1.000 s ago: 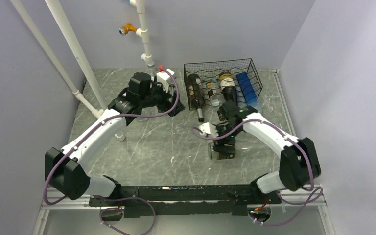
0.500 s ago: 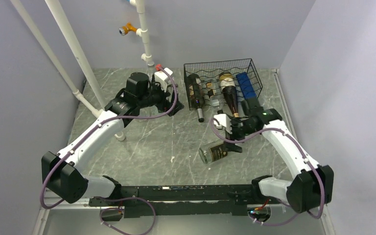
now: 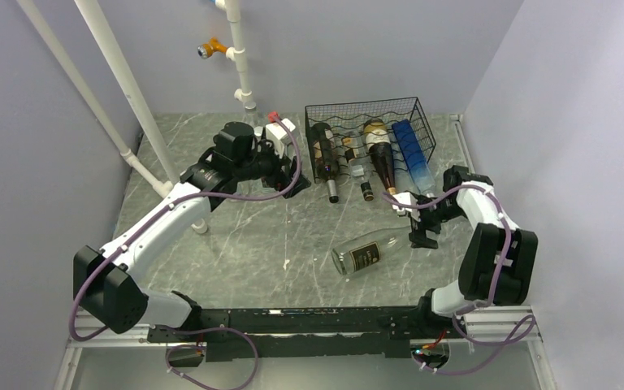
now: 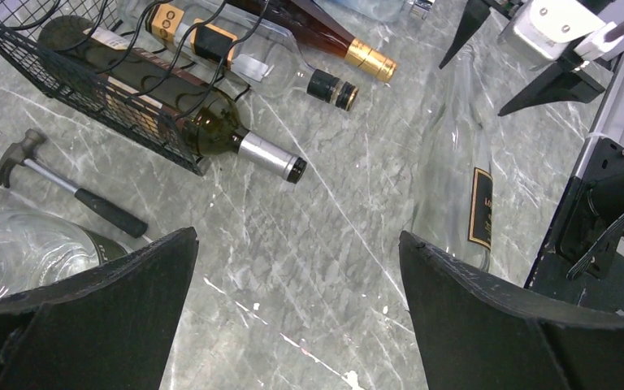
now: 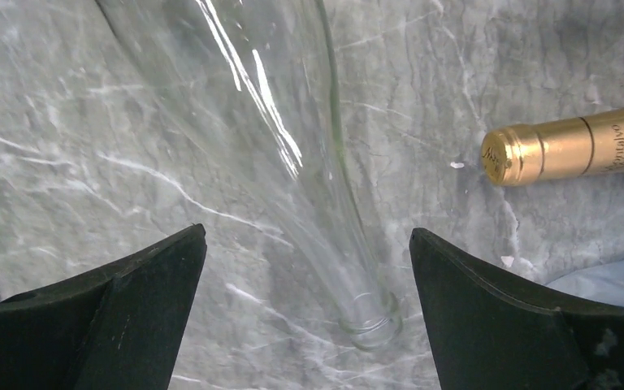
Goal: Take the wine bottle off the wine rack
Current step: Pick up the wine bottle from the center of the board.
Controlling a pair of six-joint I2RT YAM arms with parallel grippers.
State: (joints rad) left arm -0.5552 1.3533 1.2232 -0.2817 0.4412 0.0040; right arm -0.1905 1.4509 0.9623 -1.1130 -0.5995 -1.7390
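Changed: a second ago the right jaws sat over the clear wine bottle [image 3: 367,253], low above the middle of the surface [image 3: 276,236]. They have since spread and drawn back toward the right arm [image 3: 487,219], leaving the bottle behind.
Right jaws: wide apart and empty, nothing touching either finger.
Bottle relative to right jaws: in the right wrist view its neck [image 5: 325,203] runs down the gap between the two fingers, mouth toward the camera, clear of both. Its body stretches away beyond the fingertips.
Bottle's resting place: on its side on the surface, well apart from the wine rack [image 3: 410,104].
Beside the right jaws: the cap of the gold-capped bottle [image 5: 569,146] lies just ahead of the right-hand finger, its body reaching back into the rack.
Left jaws: wide apart, holding nothing, hanging above the surface.
Ahead of left jaws: the rack's corner and a dark bottle [image 4: 211,130] poking out of it, with a hammer [image 4: 65,183] off the left-hand finger and the clear bottle off the right-hand one.
Meaning for the task: the bottle is released but lies loose on the surface, so the task is likely not finished.
Risk: lying on its round side, it could roll.
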